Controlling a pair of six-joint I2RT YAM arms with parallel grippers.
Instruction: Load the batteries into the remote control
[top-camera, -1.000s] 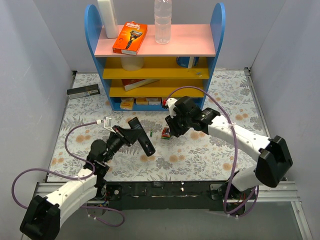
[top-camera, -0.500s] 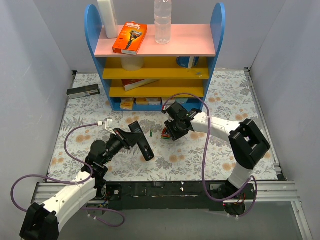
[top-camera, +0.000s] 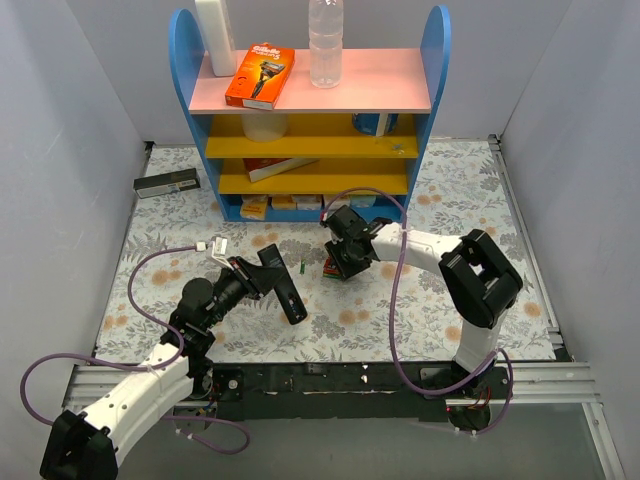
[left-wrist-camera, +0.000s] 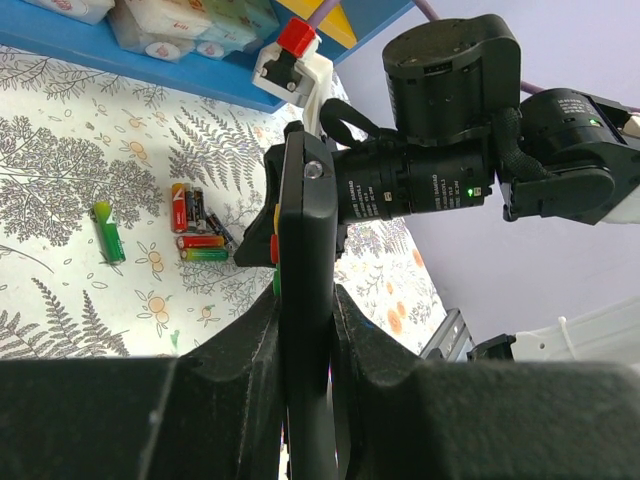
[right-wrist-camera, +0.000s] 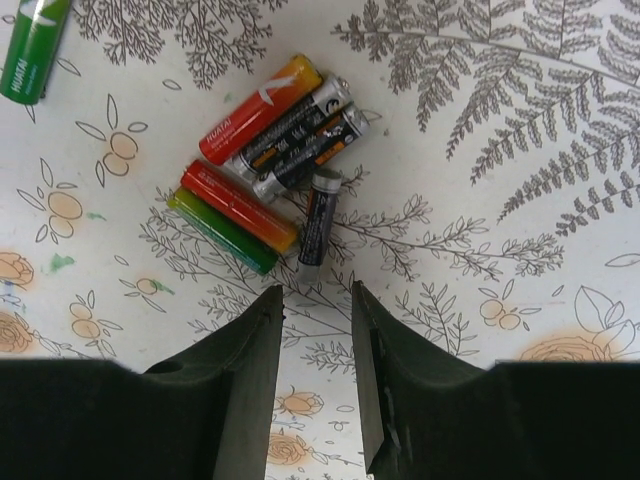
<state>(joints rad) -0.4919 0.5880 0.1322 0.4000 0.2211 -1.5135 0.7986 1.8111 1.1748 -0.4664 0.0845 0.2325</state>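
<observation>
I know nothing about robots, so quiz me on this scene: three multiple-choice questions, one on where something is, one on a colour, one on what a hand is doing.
1. Where is the remote control? A among the batteries; B clamped in the left hand; C in the right hand.
2. The lone battery lying apart from the others is: A green; B blue; C white.
3. The right hand is: A shut on a battery; B open and empty above the batteries; C holding the remote control.

Answers: 1 B, the left hand's fingers press the remote control from both sides. 2 A, its casing is plainly green. 3 B, its fingers stand apart over the batteries with nothing between them.
</observation>
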